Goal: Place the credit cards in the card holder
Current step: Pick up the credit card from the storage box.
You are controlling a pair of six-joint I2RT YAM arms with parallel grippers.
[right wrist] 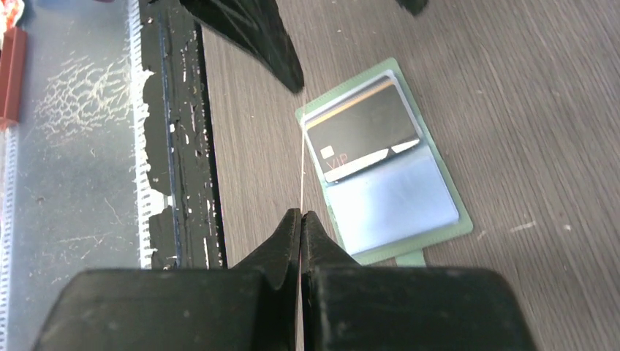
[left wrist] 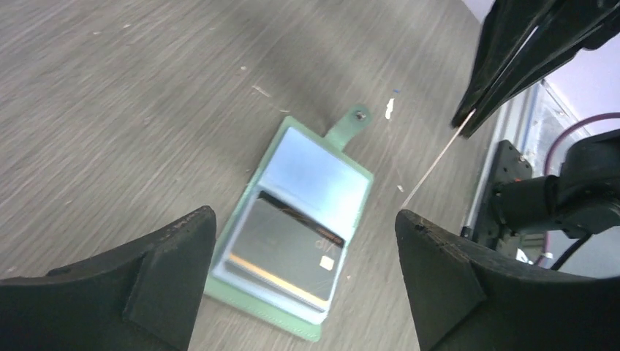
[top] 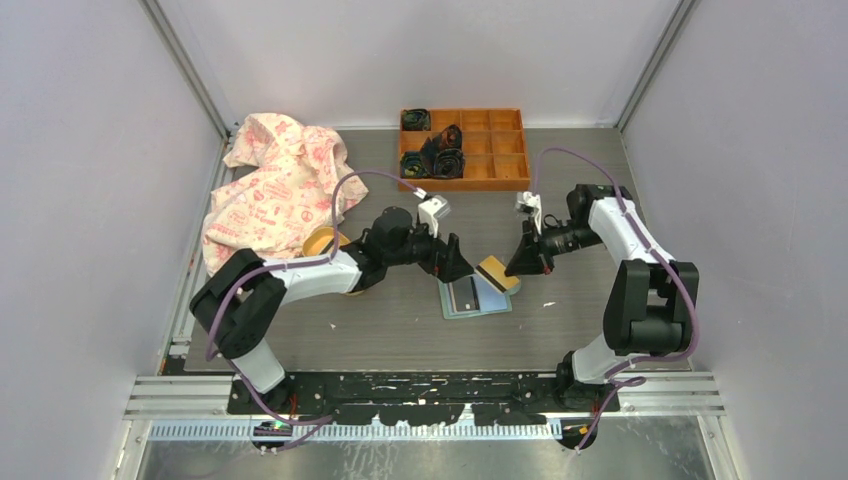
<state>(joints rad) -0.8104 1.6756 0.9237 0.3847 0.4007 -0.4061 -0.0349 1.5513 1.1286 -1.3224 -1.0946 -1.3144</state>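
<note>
You've got the pale mint-green folding card holder (top: 475,298) (left wrist: 314,179) (right wrist: 387,201) lying open and flat, well apart from the orange compartment tray (top: 508,165), on its arm-base side, with the snap tab sticking out. A dark plastic card with an orange stripe and "VIP" (left wrist: 285,252) (right wrist: 362,131) sits tucked in one clear sleeve. A thin orange plastic card (top: 497,274) is tilted over the holder's tray-side edge, pinched in your right gripper (right wrist: 301,214); can't tell if it touches the holder.
</note>
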